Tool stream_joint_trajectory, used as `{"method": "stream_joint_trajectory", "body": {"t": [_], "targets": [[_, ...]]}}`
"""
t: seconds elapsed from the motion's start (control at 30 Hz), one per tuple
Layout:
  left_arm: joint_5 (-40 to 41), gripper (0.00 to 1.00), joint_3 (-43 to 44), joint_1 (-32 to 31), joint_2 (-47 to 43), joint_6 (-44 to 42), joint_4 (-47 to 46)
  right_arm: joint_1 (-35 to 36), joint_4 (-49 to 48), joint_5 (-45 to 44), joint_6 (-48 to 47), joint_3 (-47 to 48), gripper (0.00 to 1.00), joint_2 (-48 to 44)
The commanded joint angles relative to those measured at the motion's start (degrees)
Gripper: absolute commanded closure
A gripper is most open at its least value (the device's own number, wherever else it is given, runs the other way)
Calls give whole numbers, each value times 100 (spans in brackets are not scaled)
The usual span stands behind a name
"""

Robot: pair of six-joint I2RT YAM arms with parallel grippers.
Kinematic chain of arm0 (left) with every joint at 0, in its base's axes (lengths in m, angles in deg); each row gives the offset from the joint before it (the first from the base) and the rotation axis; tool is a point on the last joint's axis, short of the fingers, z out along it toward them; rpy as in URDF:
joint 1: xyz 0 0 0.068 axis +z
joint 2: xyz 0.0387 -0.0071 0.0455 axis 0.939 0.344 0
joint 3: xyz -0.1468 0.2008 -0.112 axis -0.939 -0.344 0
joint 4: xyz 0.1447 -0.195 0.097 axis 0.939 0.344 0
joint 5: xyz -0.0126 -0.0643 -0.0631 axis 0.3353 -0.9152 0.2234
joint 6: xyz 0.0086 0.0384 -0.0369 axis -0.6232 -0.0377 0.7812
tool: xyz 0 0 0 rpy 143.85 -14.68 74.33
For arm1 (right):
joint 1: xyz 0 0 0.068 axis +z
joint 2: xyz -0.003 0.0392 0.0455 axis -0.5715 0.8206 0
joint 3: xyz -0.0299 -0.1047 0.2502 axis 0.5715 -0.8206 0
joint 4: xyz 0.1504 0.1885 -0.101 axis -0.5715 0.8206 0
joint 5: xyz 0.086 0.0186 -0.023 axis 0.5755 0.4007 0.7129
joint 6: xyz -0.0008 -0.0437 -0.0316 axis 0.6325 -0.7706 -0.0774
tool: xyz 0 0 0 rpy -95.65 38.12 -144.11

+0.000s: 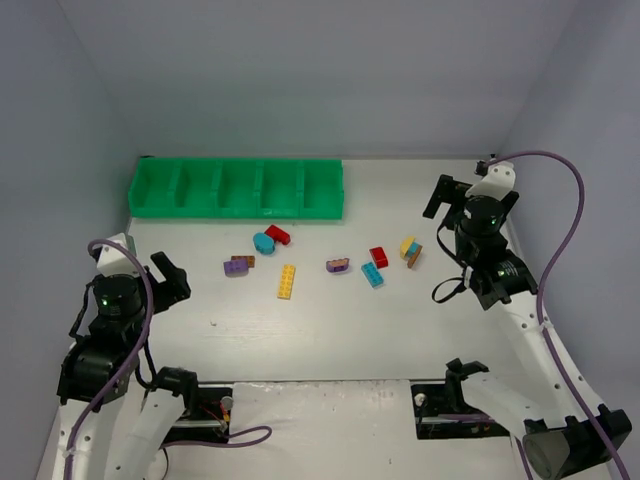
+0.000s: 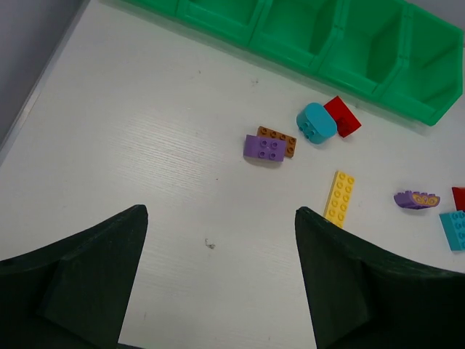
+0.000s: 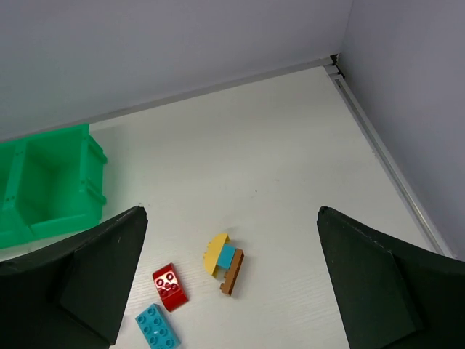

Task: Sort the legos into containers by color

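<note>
Two grippers, top view: left gripper [image 1: 172,276] and right gripper [image 1: 441,196] are holding nothing; legos [image 1: 337,265] are lying scattered on the table [image 1: 330,330] in front of the green tray [image 1: 240,208].
Left wrist: jaws are standing wide apart, empty; yellow brick [image 2: 340,198] is lying flat, long axis pointing toward the tray.
Right wrist: jaws are gaping wide, empty; red brick [image 3: 169,286] is lying flat beside the yellow-blue-brown cluster [image 3: 224,263].

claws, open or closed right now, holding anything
Left black two-finger claw: open, holding nothing.
Right black two-finger claw: open, holding nothing.
</note>
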Motion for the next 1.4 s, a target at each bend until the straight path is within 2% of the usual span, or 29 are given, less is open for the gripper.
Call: {"method": "stream_joint_trajectory", "body": {"t": [0.0,0.1,0.17,0.3,0.37,0.43,0.57,0.7,0.87,1.0,1.33,1.37], "targets": [[-161,24,28,3,194,16,-309,-32,-324,77,101,39,0,54],[-460,24,1,3,438,-63,-502,-32,-297,138,207,48,0,176],[-864,24,54,-6,693,-142,-512,-32,-271,593,225,57,0,247],[-1444,24,256,-41,1720,-204,-599,-32,70,666,461,197,0,589],[-1559,24,335,-278,2038,-160,-749,-32,168,814,418,233,0,695],[-1393,24,449,-593,2493,-11,-942,-32,300,851,479,294,0,836],[-1024,24,730,-1621,3321,217,-1346,-32,441,974,593,338,0,915],[-839,24,993,-2096,4505,314,-1557,-32,503,1070,681,321,0,924],[-891,25,1372,-2388,5667,367,-1628,-32,520,1106,717,268,4,854],[-1093,30,1767,-2528,6642,385,-1646,-32,529,1088,787,198,4,792],[-1050,33,2181,-2599,7769,508,-1620,-32,538,1097,822,83,4,740],[-1050,37,2164,-2599,7813,525,-1619,-32,538,1088,814,75,4,722]]}}
